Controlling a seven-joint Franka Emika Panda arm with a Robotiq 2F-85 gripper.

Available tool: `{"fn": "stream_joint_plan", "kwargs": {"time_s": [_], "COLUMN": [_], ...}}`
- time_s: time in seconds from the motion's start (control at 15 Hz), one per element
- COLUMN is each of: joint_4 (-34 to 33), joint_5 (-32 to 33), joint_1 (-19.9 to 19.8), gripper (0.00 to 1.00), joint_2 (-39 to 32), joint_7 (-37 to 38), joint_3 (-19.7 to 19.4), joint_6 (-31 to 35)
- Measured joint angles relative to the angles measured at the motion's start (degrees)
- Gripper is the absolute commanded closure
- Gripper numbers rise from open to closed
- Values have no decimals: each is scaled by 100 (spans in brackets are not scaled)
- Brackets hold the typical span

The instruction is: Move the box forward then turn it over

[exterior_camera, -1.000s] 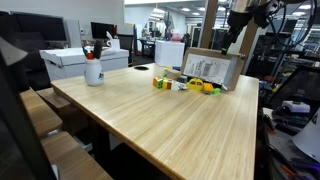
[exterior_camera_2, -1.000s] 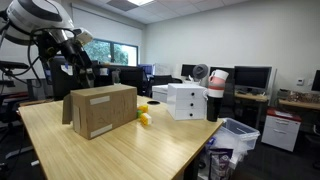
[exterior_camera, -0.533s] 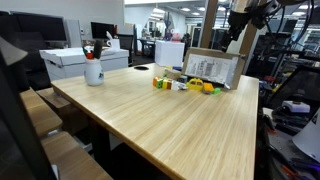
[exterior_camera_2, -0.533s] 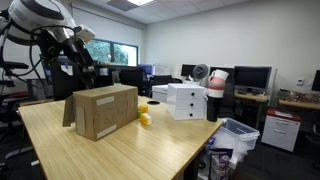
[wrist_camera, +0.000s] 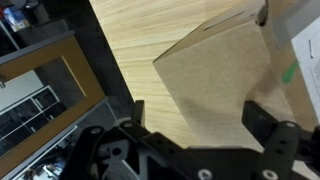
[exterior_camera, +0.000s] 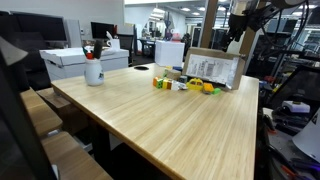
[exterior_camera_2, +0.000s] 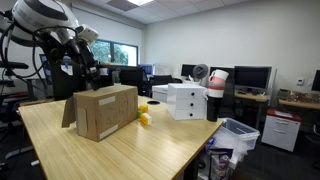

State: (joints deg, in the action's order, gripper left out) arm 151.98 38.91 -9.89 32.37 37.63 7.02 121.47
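The box [exterior_camera: 212,68] stands on its edge at the far end of the table, its white printed inner face showing in one exterior view and its plain brown outside [exterior_camera_2: 100,110] in another. In the wrist view its brown face [wrist_camera: 215,75] lies below the jaws. My gripper [exterior_camera: 236,40] hangs above and just behind the box, apart from it, and also shows in an exterior view [exterior_camera_2: 84,72]. In the wrist view the gripper [wrist_camera: 200,120] is open and empty, with one dark finger on each side.
Small yellow and green toys [exterior_camera: 185,86] lie on the wooden table [exterior_camera: 170,120] beside the box; one shows in an exterior view [exterior_camera_2: 143,118]. A white mug with pens [exterior_camera: 93,70] and a small white drawer unit stand on the table. Office desks and monitors surround it.
The arm has shifted slightly above the box. The box has turned slightly.
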Motion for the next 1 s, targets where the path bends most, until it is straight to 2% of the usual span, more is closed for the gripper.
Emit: {"fn": "stream_joint_plan", "kwargs": {"time_s": [0.27, 0.6, 0.73, 1.0], "joint_4": [-3, 62, 104, 133], "joint_5": [-911, -1969, -2229, -2405], "joint_1": [323, 467, 495, 495], "gripper": [0, 0, 0, 0], "joint_2": [235, 731, 903, 1203], "joint_7": [-1191, -3104, -3742, -4469], "joint_3": [-769, -1403, -1594, -1722], "joint_6": [293, 164, -151, -1406]}}
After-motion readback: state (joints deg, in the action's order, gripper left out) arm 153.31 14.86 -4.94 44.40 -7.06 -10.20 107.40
